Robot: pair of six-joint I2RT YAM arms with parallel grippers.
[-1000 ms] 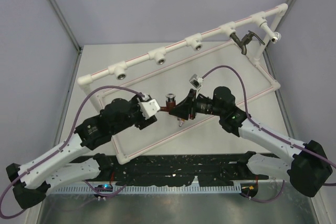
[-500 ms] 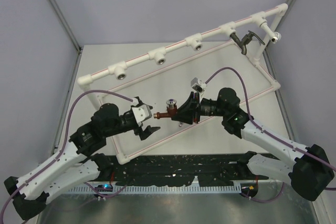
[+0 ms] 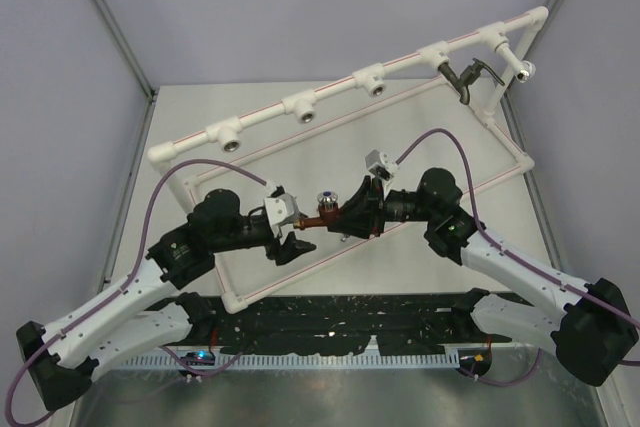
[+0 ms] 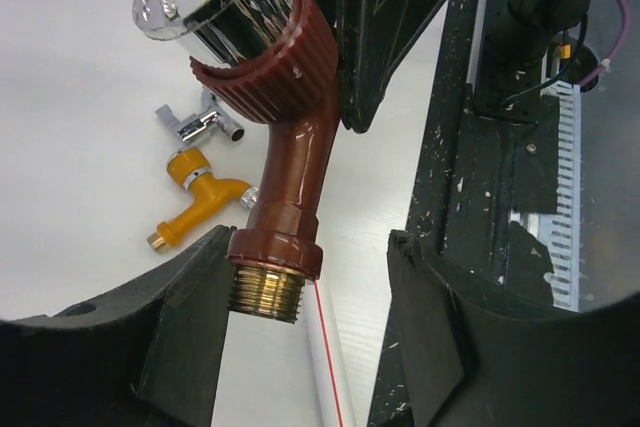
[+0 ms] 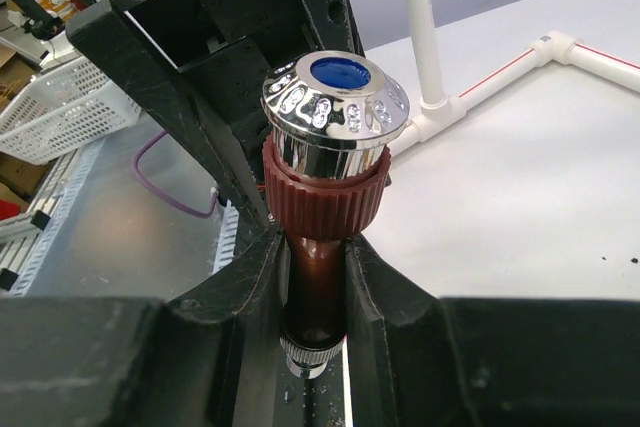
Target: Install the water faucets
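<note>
My right gripper [image 3: 347, 215] [image 5: 315, 252] is shut on the body of the red-brown faucet [image 3: 322, 213] [image 5: 318, 277] and holds it above the table, its chrome knob [image 5: 335, 102] with a blue cap facing up. My left gripper [image 3: 292, 229] [image 4: 308, 247] is open, with the faucet's brass threaded end [image 4: 265, 292] between its jaws, close to the left finger [image 4: 190, 327]. The orange faucet [image 4: 195, 202] and the silver faucet [image 4: 195, 125] lie on the table below. The dark grey faucet [image 3: 468, 77] sits in a socket of the white pipe frame [image 3: 440, 52].
The frame's top rail carries open sockets [image 3: 228, 139] [image 3: 305, 107] [image 3: 375, 83] from left to right. A lower frame pipe with a red stripe [image 4: 325, 357] runs under the left gripper. A black rail [image 3: 340, 312] crosses the near table edge.
The left gripper backed off to the left with its jaws open, then came back right around the faucet's threaded end. The right gripper kept hold of the faucet, shifting slightly.
</note>
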